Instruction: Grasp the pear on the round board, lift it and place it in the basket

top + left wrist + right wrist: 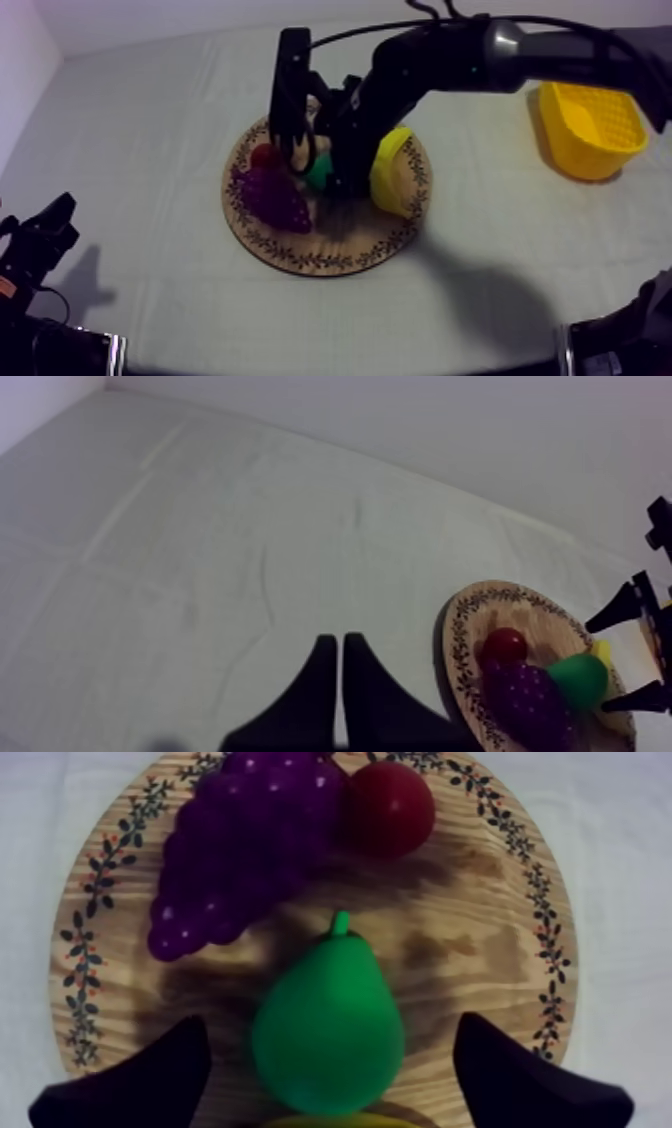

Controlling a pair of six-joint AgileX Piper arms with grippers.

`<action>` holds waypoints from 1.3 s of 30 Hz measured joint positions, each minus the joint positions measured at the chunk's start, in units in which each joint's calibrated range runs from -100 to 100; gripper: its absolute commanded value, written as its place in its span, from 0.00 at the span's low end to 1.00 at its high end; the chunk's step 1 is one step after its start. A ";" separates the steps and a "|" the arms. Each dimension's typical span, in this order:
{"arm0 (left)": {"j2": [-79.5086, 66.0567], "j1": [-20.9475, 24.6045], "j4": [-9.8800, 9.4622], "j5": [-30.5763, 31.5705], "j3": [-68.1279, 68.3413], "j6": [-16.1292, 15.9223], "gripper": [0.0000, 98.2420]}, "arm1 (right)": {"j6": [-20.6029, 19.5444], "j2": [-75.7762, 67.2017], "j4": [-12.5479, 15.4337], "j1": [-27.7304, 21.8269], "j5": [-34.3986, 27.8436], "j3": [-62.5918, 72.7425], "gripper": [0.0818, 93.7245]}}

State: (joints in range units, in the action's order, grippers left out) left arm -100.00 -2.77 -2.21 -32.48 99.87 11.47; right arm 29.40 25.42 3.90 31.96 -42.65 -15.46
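Soft, dimmish light falls from overhead, the cloth reads grey-violet, and between the right gripper's spread fingers a smoky shadow pools on the wooden board beside and beyond the pear.

Pear betw. grapes & banana on board; basket well apart

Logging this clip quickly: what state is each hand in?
Left hand: closed, holding nothing.
Right hand: open, fingers either side of the pear.
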 measured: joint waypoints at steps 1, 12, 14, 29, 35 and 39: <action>0.00 0.00 0.00 0.00 0.00 0.00 0.00 | -0.31 0.82 -0.29 0.05 0.08 0.56 0.95; 0.00 0.00 0.00 0.00 0.00 -0.03 0.00 | -3.57 7.40 -3.04 -0.13 2.18 3.70 0.93; 0.00 0.00 0.00 0.00 0.00 -0.03 0.00 | -4.11 8.30 -3.42 -0.41 2.34 3.70 0.90; 0.00 0.00 0.00 0.00 0.00 -0.03 0.00 | -4.02 7.51 -2.86 -1.63 6.00 1.11 0.51; 0.00 0.00 0.00 0.00 0.00 -0.03 0.00 | -2.47 4.88 -1.12 -2.08 5.76 -0.16 0.48; 0.00 0.00 0.00 0.00 0.00 0.00 0.00 | -1.46 2.02 0.50 -2.98 5.48 -0.55 0.48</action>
State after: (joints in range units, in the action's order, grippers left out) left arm -100.00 -2.77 -2.21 -32.48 99.87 11.47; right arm 27.93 27.44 4.39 28.98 -37.17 -16.00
